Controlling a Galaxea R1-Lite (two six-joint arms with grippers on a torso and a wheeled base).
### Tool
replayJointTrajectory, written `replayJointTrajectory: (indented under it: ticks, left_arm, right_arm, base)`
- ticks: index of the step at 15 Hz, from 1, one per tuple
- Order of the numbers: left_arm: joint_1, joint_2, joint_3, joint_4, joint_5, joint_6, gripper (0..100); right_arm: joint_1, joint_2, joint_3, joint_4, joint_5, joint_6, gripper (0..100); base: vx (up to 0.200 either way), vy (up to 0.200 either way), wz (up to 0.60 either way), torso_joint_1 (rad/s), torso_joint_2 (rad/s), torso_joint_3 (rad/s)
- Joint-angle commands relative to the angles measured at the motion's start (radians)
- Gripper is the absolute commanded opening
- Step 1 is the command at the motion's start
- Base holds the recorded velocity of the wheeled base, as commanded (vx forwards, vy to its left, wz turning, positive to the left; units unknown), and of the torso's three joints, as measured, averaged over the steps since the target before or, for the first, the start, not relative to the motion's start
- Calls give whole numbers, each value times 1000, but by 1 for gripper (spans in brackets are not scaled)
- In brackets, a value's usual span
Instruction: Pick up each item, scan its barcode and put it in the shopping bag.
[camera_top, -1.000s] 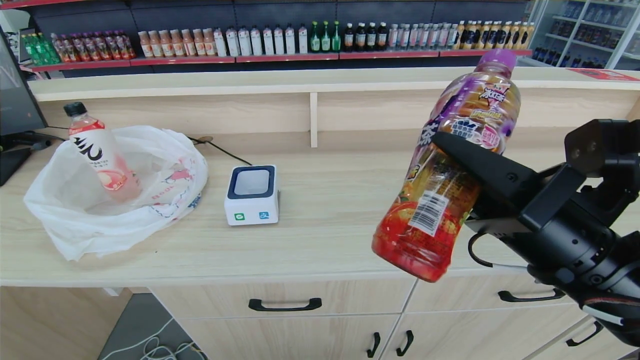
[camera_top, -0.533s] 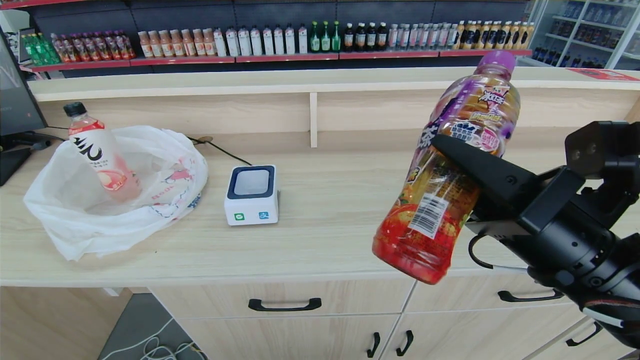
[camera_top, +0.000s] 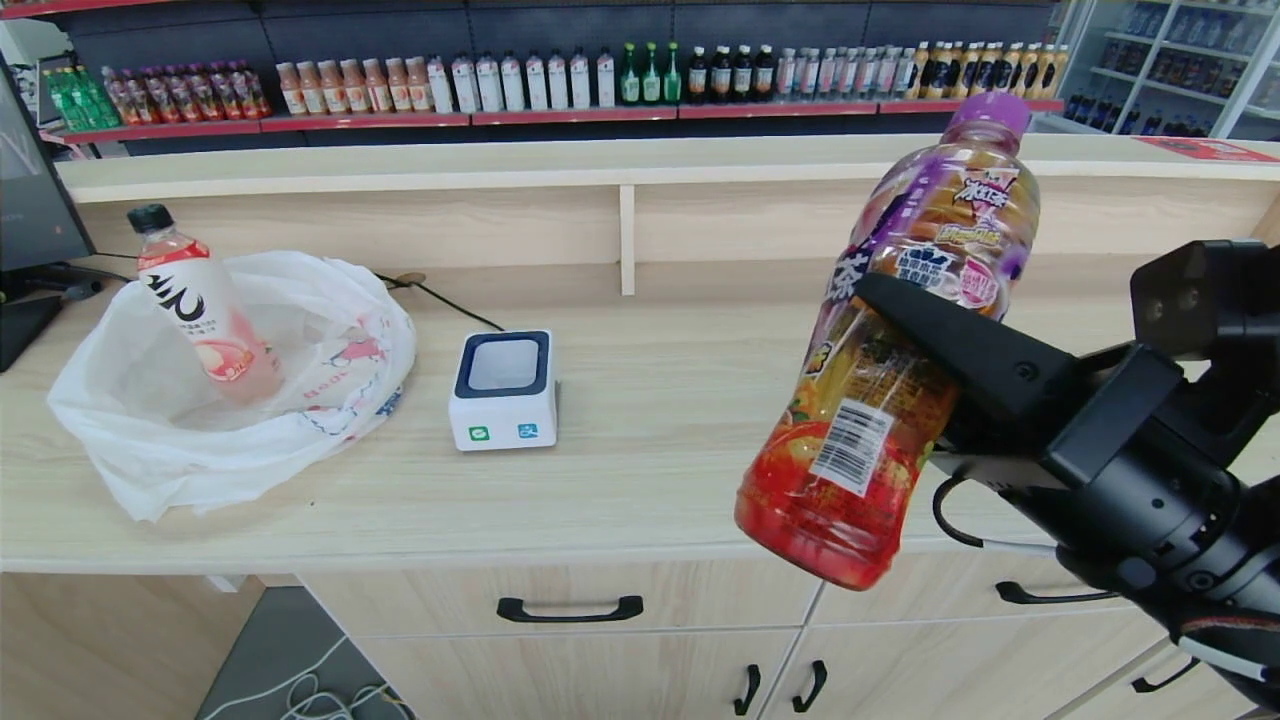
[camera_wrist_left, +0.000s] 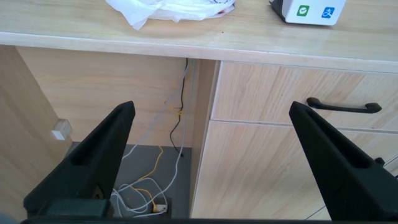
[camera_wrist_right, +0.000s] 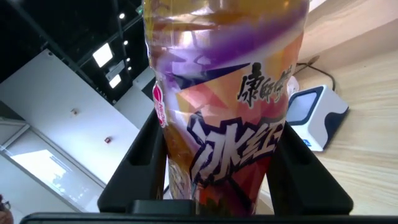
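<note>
One tea bottle (camera_top: 880, 400) pinched in my right hand (camera_top: 905, 330), above the worktop (camera_top: 650, 470) at the scanner's (camera_top: 503, 390) 3 o'clock, tilted, barcode outward, for scanning, I judge. Shopping bag (camera_top: 340, 400) at its 9 o'clock. Left hand (camera_wrist_left: 211, 112) spread, empty.
</note>
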Motion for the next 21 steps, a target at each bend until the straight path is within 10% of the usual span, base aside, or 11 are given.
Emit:
replayJointTrajectory:
  ticks: [1, 11, 21]
  left_arm:
    - [0, 0, 0, 0, 1, -1, 100]
    - [0, 0, 0, 0, 1, -1, 100]
    - [0, 0, 0, 0, 1, -2, 100]
  right_arm:
    - [5, -2, 2, -1, 0, -13, 0]
    - [4, 53, 76, -1, -82, -730, 0]
    - [-154, 66, -43, -1, -235, -895, 0]
  base:
    - [0, 0, 0, 0, 0, 0]
    - [0, 0, 0, 0, 0, 0]
    - [0, 0, 0, 0, 0, 0]
